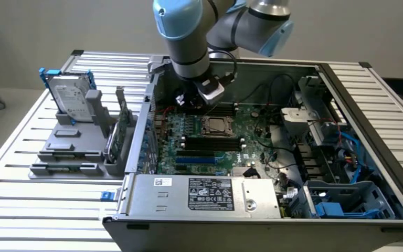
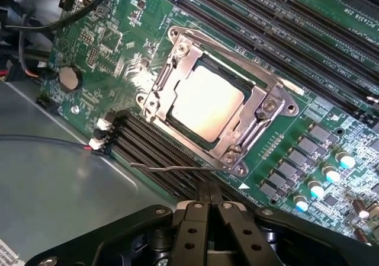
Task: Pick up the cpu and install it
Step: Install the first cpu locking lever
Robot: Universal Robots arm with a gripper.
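Sitting flat inside the metal-framed socket [image 2: 220, 109] on the green motherboard [image 2: 118, 47], the cpu [image 2: 205, 101] shows its pale, shiny top through the frame's opening. In the exterior view the same socket lies near the middle of the board inside the open computer case [image 1: 356, 105]. Black memory slots [image 2: 160, 153] run alongside the socket on one side, and more rows of slots lie on its other side. A thin wire lever [image 2: 177, 167] lies over the nearer slots, just beside the frame. A round coin battery [image 2: 69, 78] sits on the board well apart from the socket.

The claw [image 2: 208, 189] has its two black fingers pressed together with nothing between them; it hangs above the memory slots, near the socket but apart from the chip. In the exterior view the arm [image 1: 187, 42] reaches down into the case at the far side of the board.

On the exterior view's left, a silver hard drive [image 1: 72, 97] in a blue frame stands upright in a grey holder [image 1: 75, 152] on the slatted desk [image 1: 19, 199].
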